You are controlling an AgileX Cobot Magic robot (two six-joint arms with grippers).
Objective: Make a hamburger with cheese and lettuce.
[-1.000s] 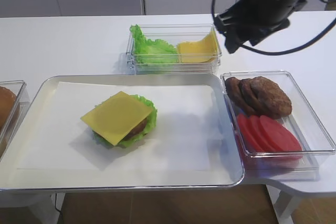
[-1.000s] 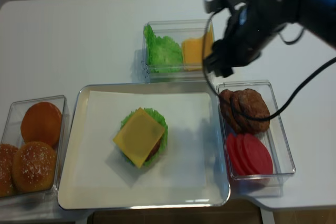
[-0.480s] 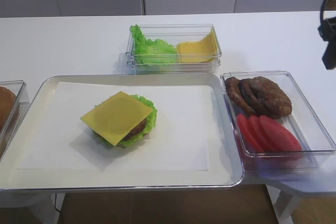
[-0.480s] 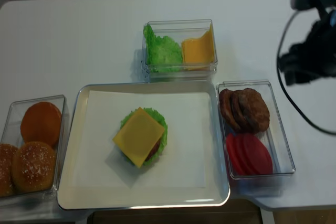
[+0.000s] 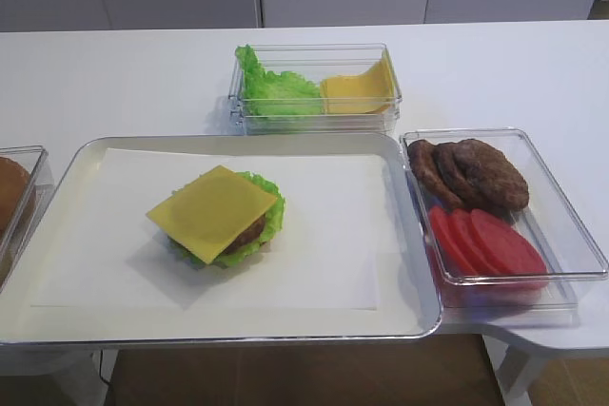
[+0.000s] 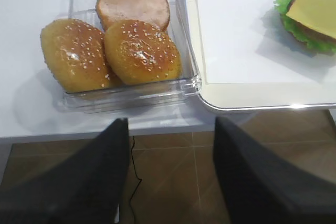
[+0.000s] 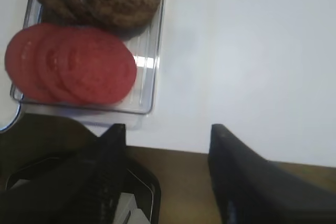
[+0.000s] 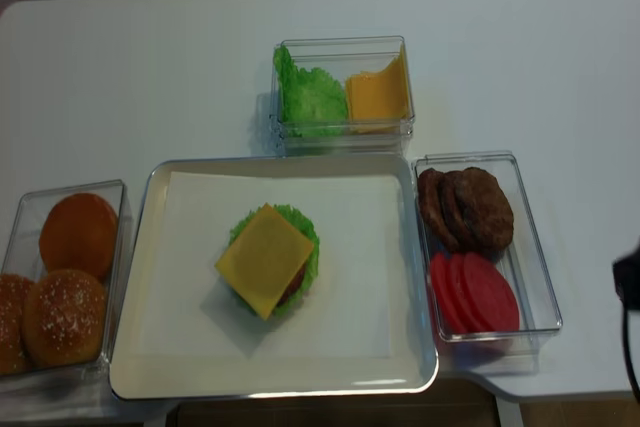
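The hamburger patty (image 5: pixel 247 231) lies on the white paper in the tray (image 5: pixel 59 225), near its middle. The frilly lettuce (image 5: pixel 273 204) shows as a green rim around the patty. The square cheese (image 5: pixel 211 211) lies flat on top, with its corners past the patty. The left wrist view shows the cheese (image 6: pixel 315 1) and lettuce (image 6: pixel 287 15) at its top right. My right gripper (image 7: pixel 168 129) is open and holds nothing. It hangs past the table's front edge, right of the tomato box. My left gripper (image 6: pixel 172 124) is open and holds nothing, over the floor in front of the bun box.
A clear box of buns (image 6: pixel 131 35) stands left of the tray. A box at the back holds a lettuce heap (image 5: pixel 276 87) and cheese slices (image 5: pixel 357 92). A box on the right holds dark patties (image 5: pixel 471 173) and tomato slices (image 5: pixel 485 240). A dark bit of the right arm (image 8: pixel 630 282) shows at the edge.
The right arm left its place above the back box and swung right and toward the front, leaving the first high view. The stacked food has not moved.
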